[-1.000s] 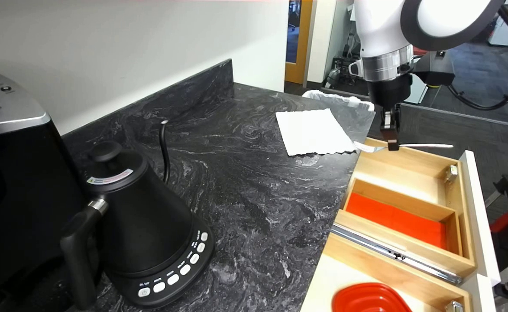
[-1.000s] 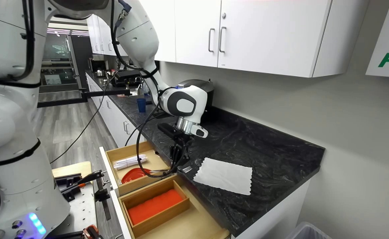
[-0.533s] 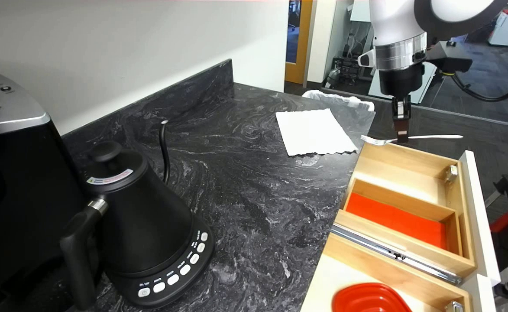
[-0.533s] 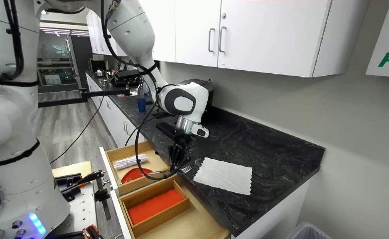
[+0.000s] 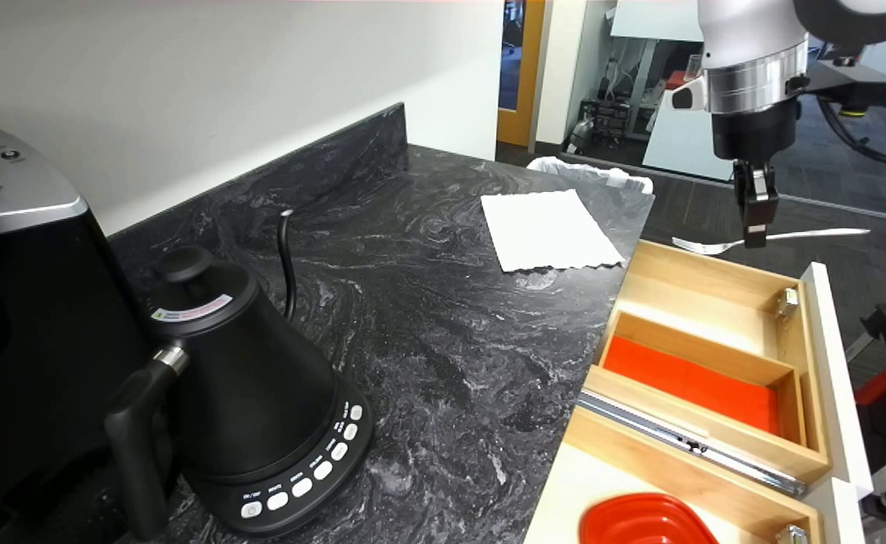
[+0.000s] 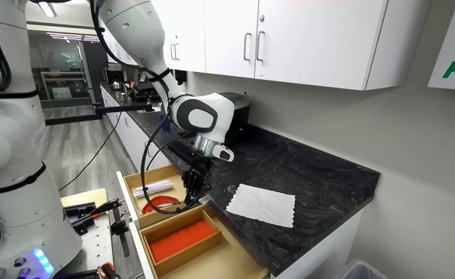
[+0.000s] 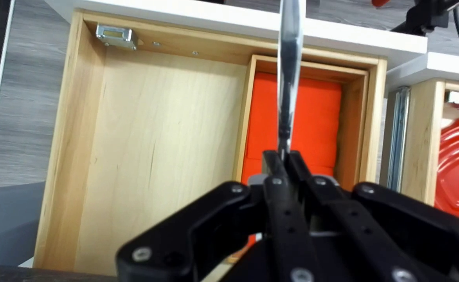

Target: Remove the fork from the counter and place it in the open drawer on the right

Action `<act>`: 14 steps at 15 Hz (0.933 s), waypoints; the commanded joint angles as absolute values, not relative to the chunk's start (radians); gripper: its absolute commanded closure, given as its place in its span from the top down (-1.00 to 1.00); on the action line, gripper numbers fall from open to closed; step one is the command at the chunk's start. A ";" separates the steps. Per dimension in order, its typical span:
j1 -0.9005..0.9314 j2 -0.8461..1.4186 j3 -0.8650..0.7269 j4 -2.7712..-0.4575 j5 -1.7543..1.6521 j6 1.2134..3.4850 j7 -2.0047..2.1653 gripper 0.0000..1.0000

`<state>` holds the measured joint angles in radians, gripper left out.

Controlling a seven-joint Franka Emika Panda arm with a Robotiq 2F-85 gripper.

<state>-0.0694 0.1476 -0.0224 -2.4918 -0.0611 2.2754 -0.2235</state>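
Observation:
My gripper is shut on the fork at its middle. It holds the fork roughly level in the air, with the tines toward the counter. In the wrist view the fork handle runs up from the fingertips, and the orange compartment of the drawer lies behind it. The tines are hidden in the wrist view. In an exterior view the gripper is partly covered by a cable, with the tines showing. The open drawer has a bare wood part beside the orange-lined box.
A neighbouring open drawer holds a red tray and white packets. A white sheet lies on the counter near the drawer. A black kettle stands farther along. A bin stands past the counter's end.
My gripper has moved away from the counter's edge, carrying the fork outward and slightly up over the drawer. The tines have left the area by the white sheet. The drawers have not moved.

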 commanded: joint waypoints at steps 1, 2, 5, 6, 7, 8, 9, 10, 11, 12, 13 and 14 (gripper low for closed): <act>-0.067 0.057 -0.028 -2.576 -0.075 2.237 -0.250 -0.91; -0.065 0.053 -0.027 -2.589 -0.075 2.236 -0.254 -0.91; -0.060 0.042 -0.026 -2.621 -0.081 2.252 -0.243 -0.91; -0.058 0.042 -0.026 -2.629 -0.089 2.263 -0.232 -0.91; -0.055 0.042 -0.028 -2.638 -0.107 2.290 -0.212 -0.91; -0.054 0.043 -0.029 -2.643 -0.120 2.306 -0.200 -0.91; -0.053 0.048 -0.031 -2.645 -0.137 2.324 -0.183 -0.91; -0.053 0.051 -0.031 -2.645 -0.148 2.333 -0.174 -0.91; -0.053 0.055 -0.032 -2.645 -0.160 2.347 -0.159 -0.91; -0.053 0.060 -0.033 -2.643 -0.169 2.357 -0.150 -0.91; -0.053 0.064 -0.033 -2.641 -0.177 2.363 -0.140 -0.91; -0.053 0.064 -0.033 -2.642 -0.182 2.368 -0.131 -0.91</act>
<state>-0.0642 0.0997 -0.0213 -2.6068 -0.1475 2.3339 -0.1826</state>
